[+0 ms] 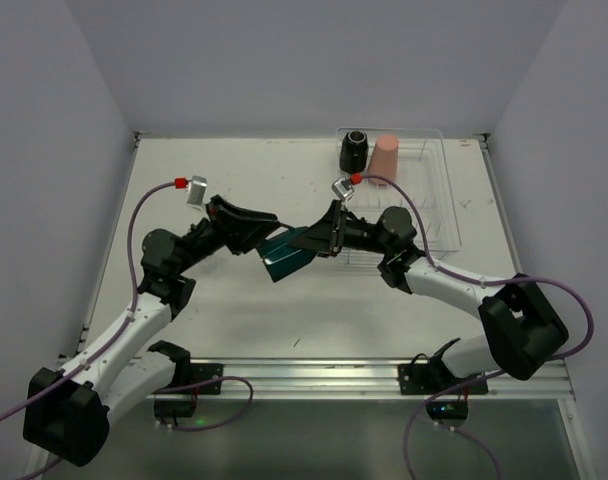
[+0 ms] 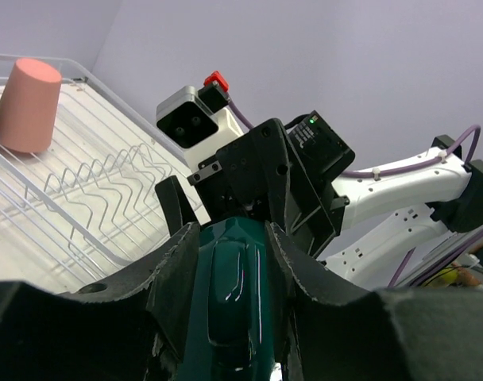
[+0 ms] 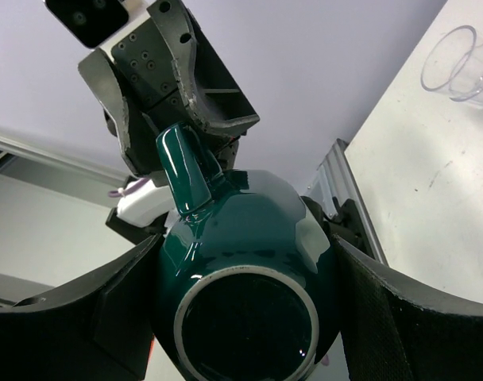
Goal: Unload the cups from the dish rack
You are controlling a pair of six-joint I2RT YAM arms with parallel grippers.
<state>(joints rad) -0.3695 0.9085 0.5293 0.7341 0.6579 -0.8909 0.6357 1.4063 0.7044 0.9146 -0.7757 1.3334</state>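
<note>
Only my right gripper holds the dark teal cup (image 1: 284,257) above the table's middle, left of the dish rack (image 1: 441,190). My left gripper (image 1: 272,238) is part open around the cup's handle (image 2: 233,294), with a finger on each side. My right gripper (image 1: 309,243) is shut on the cup's round body (image 3: 249,238), its base facing the right wrist camera. The black cup (image 1: 354,150) and the salmon-pink tumbler (image 1: 385,155) stand at the rack's far end. One clear cup (image 3: 461,62) stands on the table in the right wrist view. The other clear cup is not seen.
The rack's wire dividers (image 2: 106,178) and the pink tumbler (image 2: 31,103) lie left of the handover point in the left wrist view. White walls close the table on three sides. A metal rail (image 1: 314,375) runs along the near edge.
</note>
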